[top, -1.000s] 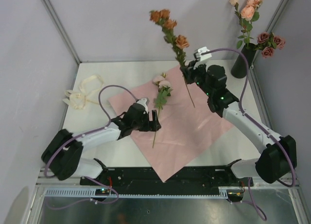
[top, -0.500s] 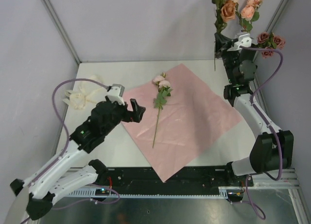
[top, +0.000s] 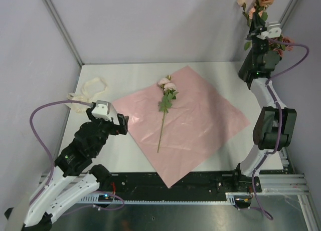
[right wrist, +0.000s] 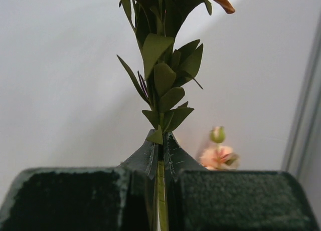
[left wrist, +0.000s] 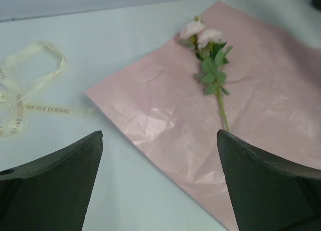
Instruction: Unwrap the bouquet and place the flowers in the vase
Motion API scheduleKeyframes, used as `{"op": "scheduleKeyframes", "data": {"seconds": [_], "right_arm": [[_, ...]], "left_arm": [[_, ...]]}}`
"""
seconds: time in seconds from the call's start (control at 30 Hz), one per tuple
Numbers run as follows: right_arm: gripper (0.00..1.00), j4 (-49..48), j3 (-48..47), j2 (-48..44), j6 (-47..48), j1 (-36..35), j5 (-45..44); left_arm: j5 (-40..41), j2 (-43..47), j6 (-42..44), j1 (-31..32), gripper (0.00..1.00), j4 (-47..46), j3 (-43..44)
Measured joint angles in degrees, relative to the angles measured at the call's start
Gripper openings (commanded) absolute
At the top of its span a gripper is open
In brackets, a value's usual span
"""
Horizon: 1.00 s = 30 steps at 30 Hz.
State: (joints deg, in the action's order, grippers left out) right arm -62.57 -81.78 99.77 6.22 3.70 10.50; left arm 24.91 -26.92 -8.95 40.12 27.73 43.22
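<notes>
Upper right, right pincer [right wrist: 160, 143] nips a leafy green, rust-bloomed rose stem [right wrist: 161, 80]; if lowered askew, it may miss the arm-hidden black vase. Left pincer [left wrist: 159, 136] gapes wide, empty

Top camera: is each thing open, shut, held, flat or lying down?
left gripper: open, empty.
right gripper: shut on orange flower, raised high.
orange flower: held upright.
pink flower: lying on pink paper.
pink paper: spread flat.
ribbon: lying loose.
</notes>
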Motion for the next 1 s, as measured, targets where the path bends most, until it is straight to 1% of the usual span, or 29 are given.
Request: {"op": "scheduleKeyframes", "data": {"seconds": [0.27, 0.53, 0.8, 1.0], "right_arm": [[0.0, -1.14, -13.9, 11.17, -0.48, 6.6, -0.2], [0.0, 1.97, -26.69, 22.14, -1.81, 8.37, 0.55], [0.0, 5.9, -33.27, 30.34, -3.17, 9.07, 0.55], [0.0, 7.72, -33.44, 32.74, -3.17, 9.86, 0.28]], "left_arm": [[3.48, -4.26, 2.12, 0.0, 1.0, 2.23, -0.59], [4.87, -4.96, 2.97, -0.81, 1.0, 2.49, -0.59], [4.92, -5.7, 2.95, -3.76, 1.0, 2.49, -0.59], [4.83, -6.03, 2.93, -4.59, 1.0, 2.54, -0.59]]}}
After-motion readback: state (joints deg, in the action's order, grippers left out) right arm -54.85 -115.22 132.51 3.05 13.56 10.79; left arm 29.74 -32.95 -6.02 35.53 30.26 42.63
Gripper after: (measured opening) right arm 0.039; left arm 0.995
